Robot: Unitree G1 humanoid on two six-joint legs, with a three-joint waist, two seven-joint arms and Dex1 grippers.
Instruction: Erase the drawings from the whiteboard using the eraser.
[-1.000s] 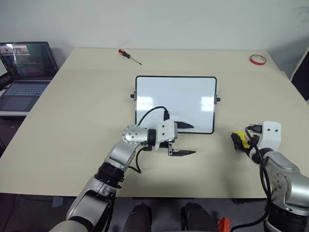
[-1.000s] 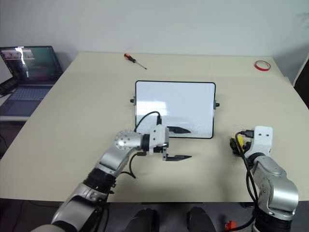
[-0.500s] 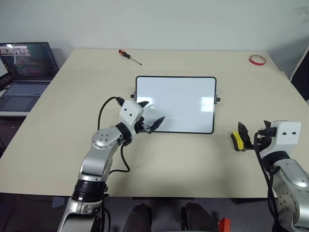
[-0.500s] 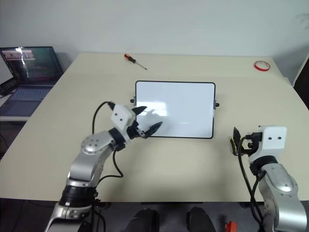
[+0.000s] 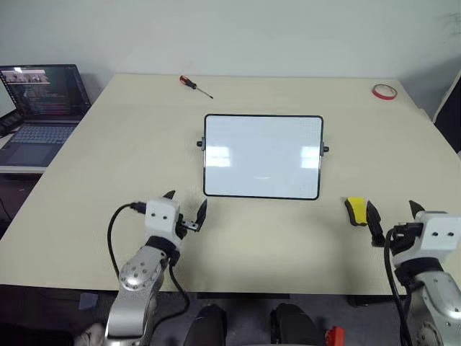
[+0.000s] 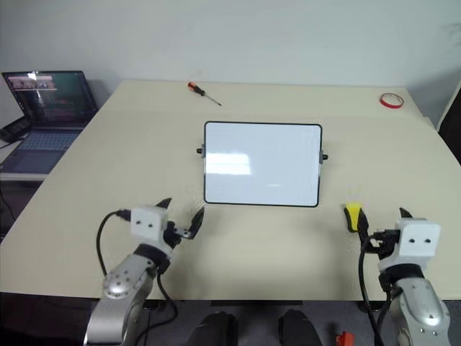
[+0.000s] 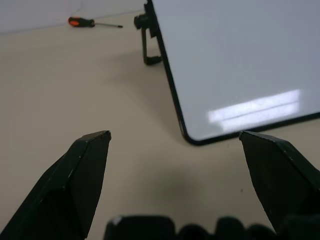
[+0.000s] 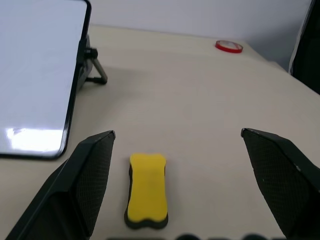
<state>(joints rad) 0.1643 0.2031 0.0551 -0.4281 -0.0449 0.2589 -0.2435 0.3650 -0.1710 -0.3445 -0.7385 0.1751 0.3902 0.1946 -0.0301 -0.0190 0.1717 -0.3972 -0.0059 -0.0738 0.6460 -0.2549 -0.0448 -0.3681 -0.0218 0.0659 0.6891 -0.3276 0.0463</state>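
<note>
The whiteboard [image 5: 263,156] stands tilted on its small feet at the table's middle; its white face looks blank, with no drawings to be seen on it. The yellow eraser [image 5: 355,210] lies flat on the table, off the board's near right corner. My right gripper [image 5: 392,210] is open and level just to the right of the eraser, on its near side. In the right wrist view the eraser [image 8: 146,190] lies untouched between the spread fingers [image 8: 90,175], nearer one of them. My left gripper [image 5: 186,205] is open and empty near the table's front edge, facing the board's near left corner [image 7: 192,140].
A red-handled screwdriver [image 5: 193,83] lies at the back of the table, a red tape ring [image 5: 384,91] at the far right corner. An open laptop [image 5: 39,101] sits on a lower surface to the left. The table's front edge [image 5: 274,292] runs just under both grippers.
My left arm swung away from the board's front, leftward and back toward the near edge, and turned level. My right gripper drew back from the eraser, which stayed on the table.
</note>
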